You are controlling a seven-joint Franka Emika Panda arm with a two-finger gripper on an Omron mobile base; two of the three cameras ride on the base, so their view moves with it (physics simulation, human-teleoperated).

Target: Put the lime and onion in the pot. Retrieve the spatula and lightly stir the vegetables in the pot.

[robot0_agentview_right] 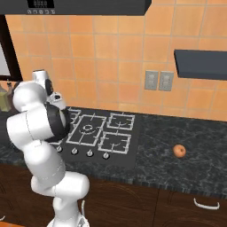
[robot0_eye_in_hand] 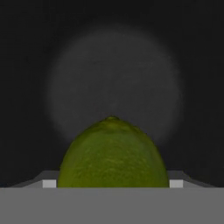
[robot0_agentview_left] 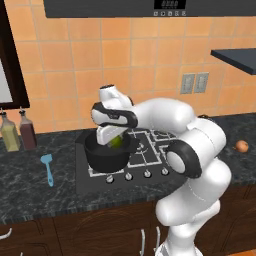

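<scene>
My gripper (robot0_agentview_left: 113,139) hangs over the mouth of the black pot (robot0_agentview_left: 107,156), shut on the yellow-green lime (robot0_agentview_left: 118,142), which sits at about rim height. In the hand view the lime (robot0_eye_in_hand: 113,153) bulges up between the fingers, with the pot's dark floor (robot0_eye_in_hand: 113,74) beyond it. The orange-brown onion (robot0_agentview_left: 242,146) (robot0_agentview_right: 179,150) lies on the counter far to the right of the stove. The light-blue spatula (robot0_agentview_left: 48,168) rests flat on the counter left of the pot.
The pot stands on the front left burner of the black stove (robot0_agentview_left: 152,150) (robot0_agentview_right: 102,133). Two bottles (robot0_agentview_left: 19,132) stand at the back left. A dark shelf (robot0_agentview_left: 235,57) juts out at the upper right. The dark counter (robot0_agentview_right: 186,133) stretches right of the stove.
</scene>
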